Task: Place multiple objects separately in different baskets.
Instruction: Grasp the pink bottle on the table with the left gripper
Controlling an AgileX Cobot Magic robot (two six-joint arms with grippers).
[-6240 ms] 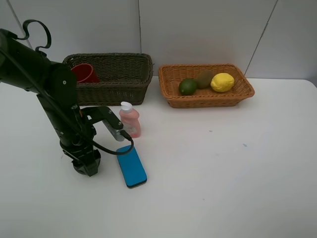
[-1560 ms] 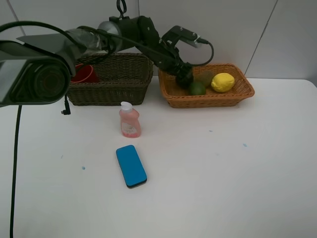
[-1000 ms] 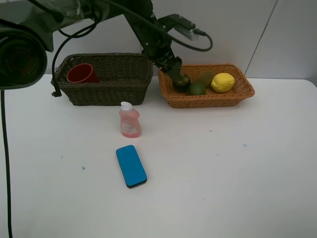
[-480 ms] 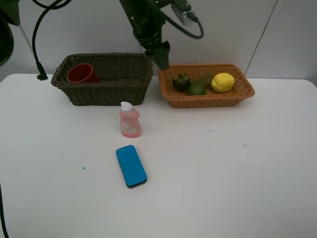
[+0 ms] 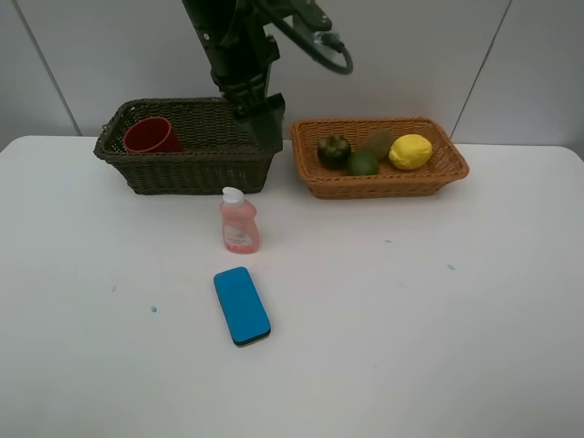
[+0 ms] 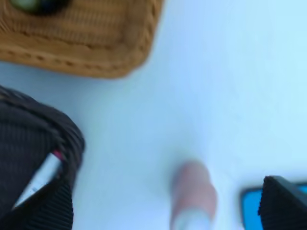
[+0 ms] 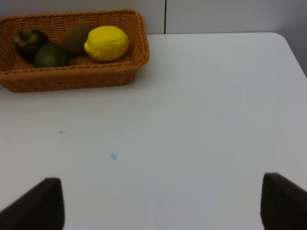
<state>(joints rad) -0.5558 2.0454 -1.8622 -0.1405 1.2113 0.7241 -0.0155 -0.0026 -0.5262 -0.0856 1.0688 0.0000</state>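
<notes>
White table (image 5: 438, 347), orange basket (image 5: 383, 190), pink bottle (image 5: 240, 228)

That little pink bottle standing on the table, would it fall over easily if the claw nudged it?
Probably yes: the pink bottle stands upright, taller than it is wide, so a push near its white cap would likely tip it. Its smooth plastic sides look slippery. It looks small, so probably light.

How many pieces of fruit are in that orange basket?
4: dark mangosteen at the left end, green lime beside it, brown kiwi behind, yellow lemon on the right. Small ones could hide underneath.
</notes>
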